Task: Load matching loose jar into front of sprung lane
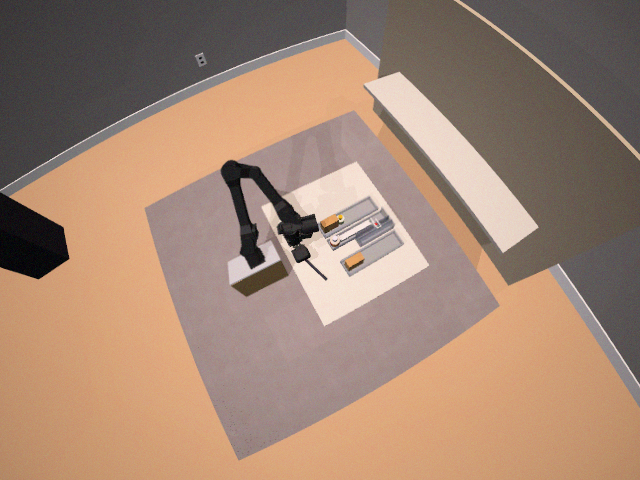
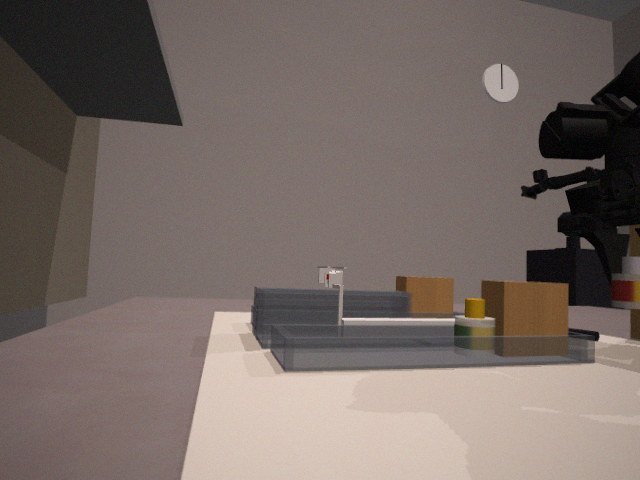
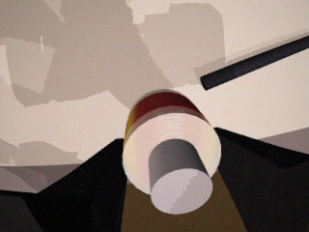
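My gripper (image 1: 299,253) (image 3: 168,141) is shut on the loose jar (image 3: 169,131) (image 2: 626,290), which has a grey cap, a white body and a red-and-yellow band. It holds the jar upright, low over the cream board (image 1: 356,294), in front of the lanes. The sprung middle lane (image 1: 369,233) holds a pale jar (image 1: 334,240) at its front end, with the white pusher rod (image 1: 356,232) (image 2: 398,320) behind it. In the low side view that jar is hidden behind a brown box (image 2: 524,315).
The outer lanes hold brown boxes (image 1: 329,223) (image 1: 354,260). A yellow-capped jar (image 1: 341,218) (image 2: 474,320) with a green band stands beside one of them. A thin dark rod (image 1: 315,269) (image 3: 258,65) lies on the board close to the gripper. The arm's pedestal (image 1: 258,276) stands to the left.
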